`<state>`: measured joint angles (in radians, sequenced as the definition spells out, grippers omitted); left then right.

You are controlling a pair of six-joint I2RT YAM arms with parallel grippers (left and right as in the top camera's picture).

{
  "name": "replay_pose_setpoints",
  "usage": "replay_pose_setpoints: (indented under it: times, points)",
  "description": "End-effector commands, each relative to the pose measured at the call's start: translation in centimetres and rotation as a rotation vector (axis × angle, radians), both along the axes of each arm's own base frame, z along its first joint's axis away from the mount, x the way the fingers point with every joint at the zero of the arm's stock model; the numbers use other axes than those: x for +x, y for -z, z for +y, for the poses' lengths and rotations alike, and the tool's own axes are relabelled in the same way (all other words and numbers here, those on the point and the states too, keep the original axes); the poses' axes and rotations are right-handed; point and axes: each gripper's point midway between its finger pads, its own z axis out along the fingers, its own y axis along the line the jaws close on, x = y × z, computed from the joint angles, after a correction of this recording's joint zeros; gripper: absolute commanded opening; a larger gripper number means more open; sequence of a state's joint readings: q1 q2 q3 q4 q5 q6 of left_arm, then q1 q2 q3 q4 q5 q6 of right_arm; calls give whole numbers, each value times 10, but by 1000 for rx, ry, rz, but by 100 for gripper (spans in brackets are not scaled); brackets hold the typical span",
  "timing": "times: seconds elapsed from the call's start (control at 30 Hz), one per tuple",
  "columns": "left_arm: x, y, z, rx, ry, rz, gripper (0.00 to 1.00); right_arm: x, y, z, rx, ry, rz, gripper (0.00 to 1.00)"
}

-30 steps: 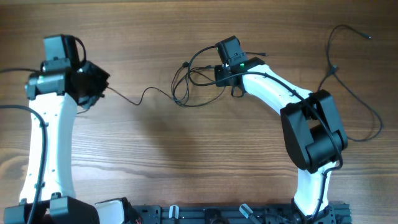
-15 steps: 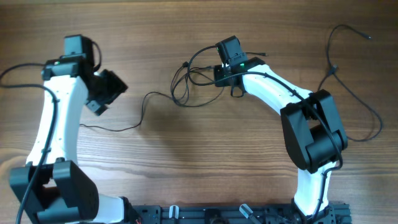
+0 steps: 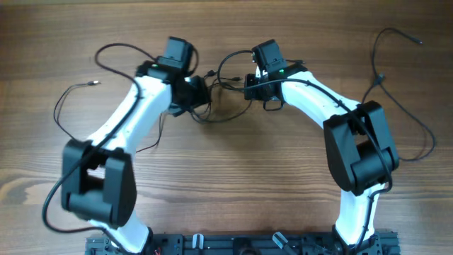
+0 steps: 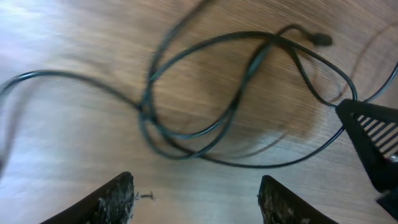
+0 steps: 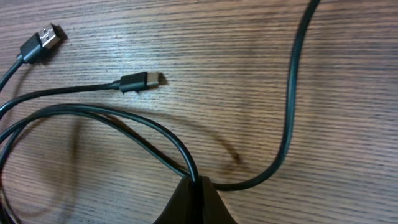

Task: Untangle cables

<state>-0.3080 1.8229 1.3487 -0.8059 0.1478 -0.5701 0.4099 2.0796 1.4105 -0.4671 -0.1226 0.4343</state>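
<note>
Cables [image 5: 290,112] loop on the wooden table [image 3: 226,177], left tool [image 4: 194,186] apart over them, right tool [image 5: 194,185] seemingly clamped on 1.

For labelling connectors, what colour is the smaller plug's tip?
Silver; the smaller plug shows best in the right wrist view.

The left pincer [image 3: 198,95] swung from the desk's [image 3: 212,184] far left to the tangled cables [image 5: 288,118]. Its jaws now stand parted.

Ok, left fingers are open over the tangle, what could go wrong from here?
Loops cross below the left fingers, so closing could pinch two at once and a pull might tighten them. The right fingers clamp a cable close by, so the two could bump.
</note>
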Motion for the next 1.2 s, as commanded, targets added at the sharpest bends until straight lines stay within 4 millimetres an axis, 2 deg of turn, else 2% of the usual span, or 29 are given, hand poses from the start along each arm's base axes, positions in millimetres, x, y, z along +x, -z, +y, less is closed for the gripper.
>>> replay_pose_setpoints:
  times: [0.0, 0.17, 0.23, 0.33, 0.43, 0.5, 0.53, 0.57, 0.6, 0.63, 0.73, 0.77, 0.83, 0.87, 0.9, 0.97, 1.1, 1.17]
  points:
    - [5, 14, -22, 0, 35, -8, 65, -2, 4, 2, 22, 1, 24, 5]
    - [8, 33, -23, 82, 35, -15, 63, -4, 15, 2, 14, 2, 44, 5]
    - [4, 43, -27, 88, 29, 10, 63, -4, 18, 3, 20, -1, 49, 9]
    - [1, 56, -28, 99, 36, 38, 54, -4, 18, 3, 21, 1, 49, 9]
    - [-1, 63, -28, 106, 38, 56, 53, -4, 18, 3, 21, 1, 49, 10]
    - [-1, 64, -27, 108, 38, 59, 46, -4, 18, 3, 21, 1, 50, 13]
    - [-1, 64, -27, 108, 38, 59, 37, -4, 18, 3, 20, 1, 49, 16]
    - [-1, 64, -27, 108, 38, 59, 12, -4, 18, 3, 21, 2, 50, 18]
    - [-1, 63, -27, 107, 39, 57, 4, -4, 18, 3, 20, 1, 50, 22]
    - [1, 58, -25, 108, 53, 44, 4, -4, 18, 3, 20, 1, 50, 25]
    - [18, 14, -12, 98, 61, -21, 4, -4, 18, 3, 20, 2, 50, 30]
    - [27, -10, -4, 87, 34, -56, 4, -4, 18, 3, 20, 1, 50, 30]
    - [47, -79, 13, 31, -26, -178, 4, -4, 18, 3, 21, 1, 50, 29]
    - [51, -101, 17, 1, -39, -221, 4, -4, 18, 3, 20, 1, 50, 29]
    - [56, -139, 22, -62, -53, -303, 4, -4, 18, 3, 21, 2, 50, 29]
    - [58, -191, 34, -130, -74, -430, 4, -4, 18, 3, 21, 2, 50, 29]
    - [45, -257, 62, -180, -161, -600, 4, -4, 18, 3, 20, 2, 50, 30]
    - [35, -280, 76, -185, -193, -659, 4, -4, 18, 3, 21, 2, 50, 31]
